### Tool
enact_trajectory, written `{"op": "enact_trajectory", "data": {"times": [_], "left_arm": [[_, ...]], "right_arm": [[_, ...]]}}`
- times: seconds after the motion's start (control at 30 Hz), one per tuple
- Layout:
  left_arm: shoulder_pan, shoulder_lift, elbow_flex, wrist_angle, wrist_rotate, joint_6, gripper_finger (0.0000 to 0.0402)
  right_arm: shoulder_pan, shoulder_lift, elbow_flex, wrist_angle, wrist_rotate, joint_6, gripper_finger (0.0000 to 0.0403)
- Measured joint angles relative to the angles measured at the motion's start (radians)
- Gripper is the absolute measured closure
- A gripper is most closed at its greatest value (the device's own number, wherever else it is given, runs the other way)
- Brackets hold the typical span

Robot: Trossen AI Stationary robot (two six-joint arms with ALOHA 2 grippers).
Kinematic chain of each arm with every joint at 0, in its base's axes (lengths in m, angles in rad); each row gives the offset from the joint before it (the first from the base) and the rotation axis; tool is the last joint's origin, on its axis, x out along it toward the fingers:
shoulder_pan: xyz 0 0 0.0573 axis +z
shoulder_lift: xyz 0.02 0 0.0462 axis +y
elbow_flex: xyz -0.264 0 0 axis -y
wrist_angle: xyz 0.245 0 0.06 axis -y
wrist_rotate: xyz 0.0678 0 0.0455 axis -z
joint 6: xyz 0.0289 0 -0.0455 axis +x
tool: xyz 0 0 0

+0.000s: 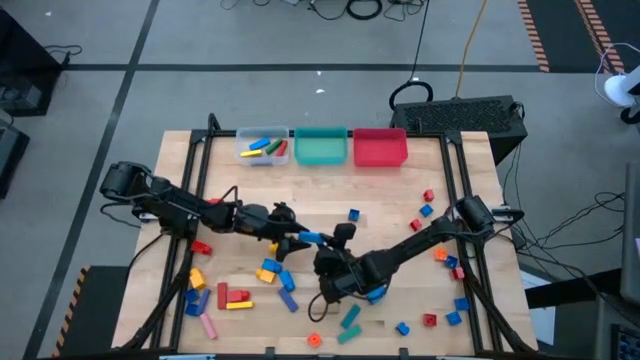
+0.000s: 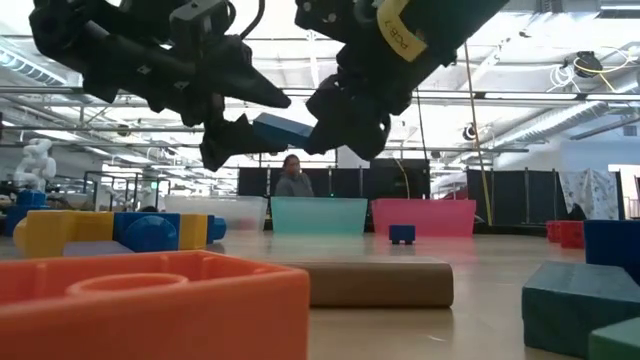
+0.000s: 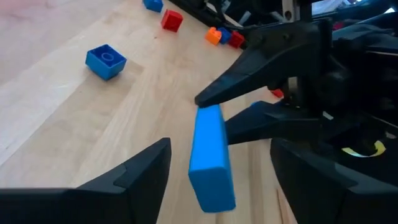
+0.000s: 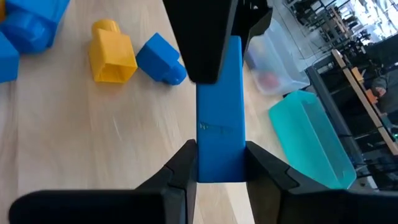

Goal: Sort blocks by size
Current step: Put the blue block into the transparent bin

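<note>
Above mid-table, blue bar between pincers

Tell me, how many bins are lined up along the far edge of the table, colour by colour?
clear bin: 1
teal bin: 1
red bin: 1
Total: 3

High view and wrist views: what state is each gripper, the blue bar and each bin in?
blue bar: off the table, held by the right gripper.
right gripper: jaws shut on the blue bar.
left gripper: jaws open, bar between them.
clear bin: holds several blocks.
teal bin: no blocks visible.
red bin: no blocks visible.
other blocks: scattered on the table.
</note>
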Motion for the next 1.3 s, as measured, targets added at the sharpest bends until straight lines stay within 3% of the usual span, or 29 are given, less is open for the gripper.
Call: {"op": "enact_trajectory", "data": {"times": [0.53,0.97,1.13,1.3], "left_arm": [[0.049,-0.001,0.000,0.001,0.057,-0.042,0.0340],[0.142,-0.001,0.000,-0.008,0.057,-0.013,0.0340],[0.233,-0.002,0.000,-0.026,0.101,0.010,0.0340],[0.344,-0.060,0.000,-0.179,0.098,0.094,0.0340]], "right_arm": [[-0.008,0.000,0.000,0.050,0.031,-0.090,0.0306],[-0.009,0.000,0.000,0.037,0.029,0.041,0.0206],[-0.009,0.000,0.000,-0.074,0.023,0.181,0.0194],[-0.009,0.000,0.000,-0.187,0.013,0.353,0.0193]]}}
